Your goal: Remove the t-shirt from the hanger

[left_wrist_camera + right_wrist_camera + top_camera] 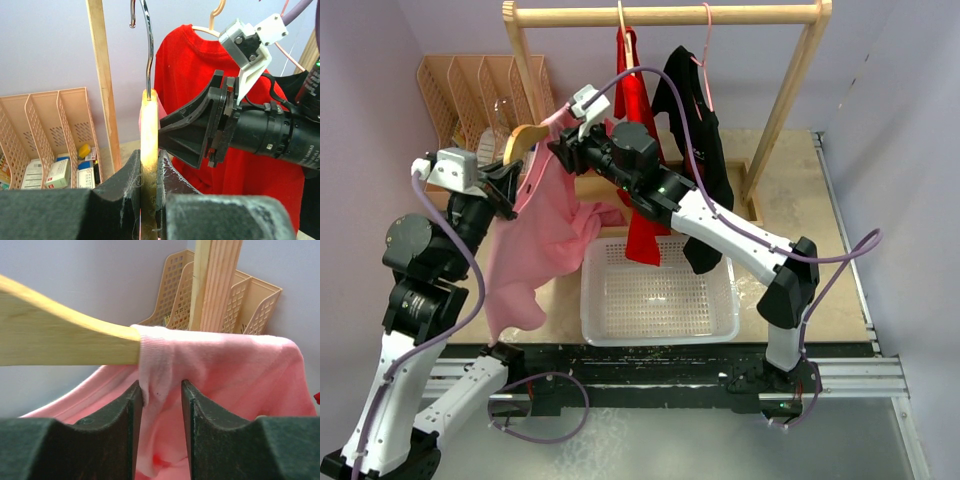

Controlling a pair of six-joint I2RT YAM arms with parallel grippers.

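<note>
A pink t-shirt (535,240) hangs from a wooden hanger (525,140) held off the rail at the left. My left gripper (505,185) is shut on the hanger's wooden body (149,125) just below its metal hook (148,45). My right gripper (560,145) is at the shirt's collar. In the right wrist view the collar (160,365) sits over the end of the hanger arm (65,342), and the right gripper (161,387) is closing on a fold of the pink fabric. The rest of the shirt drapes down to the left.
A red t-shirt (638,110) and a black garment (705,160) hang on the wooden rack (660,14). A white basket (658,290) sits below them. A peach file organizer (470,90) stands at the back left.
</note>
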